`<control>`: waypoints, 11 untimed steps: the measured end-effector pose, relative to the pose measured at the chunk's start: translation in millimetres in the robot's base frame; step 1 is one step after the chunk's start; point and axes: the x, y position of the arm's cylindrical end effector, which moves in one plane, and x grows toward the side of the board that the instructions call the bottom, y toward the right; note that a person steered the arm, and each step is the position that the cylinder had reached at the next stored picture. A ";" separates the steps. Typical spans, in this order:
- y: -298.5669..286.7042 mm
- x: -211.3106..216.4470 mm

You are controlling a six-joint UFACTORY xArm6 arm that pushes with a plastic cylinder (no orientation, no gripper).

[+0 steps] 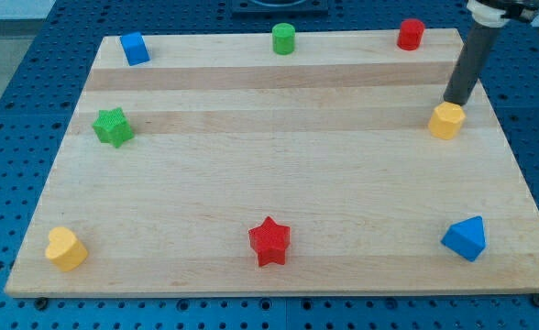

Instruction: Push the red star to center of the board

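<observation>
The red star [269, 241] lies near the view's bottom edge of the wooden board [279, 165], at about the middle of its width. My tip [453, 103] is far off at the view's upper right, just above and touching or nearly touching the yellow hexagonal block [446, 121]. The rod rises from there toward the view's top right corner. The tip is a long way up and to the right of the red star.
A blue cube [135, 49], a green cylinder [283, 39] and a red cylinder [411, 35] stand along the top edge. A green star [113, 126] is at the left, a yellow heart [66, 248] at the bottom left, a blue triangular block [465, 238] at the bottom right.
</observation>
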 end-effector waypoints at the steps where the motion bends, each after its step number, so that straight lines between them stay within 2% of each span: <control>1: -49.1 -0.4; 2: -114.0 24.7; 3: -154.6 109.8; 4: -155.3 187.2; 5: -159.3 239.5; 6: -182.3 262.1; 8: -250.3 260.9; 9: -255.7 253.0; 11: -263.9 193.9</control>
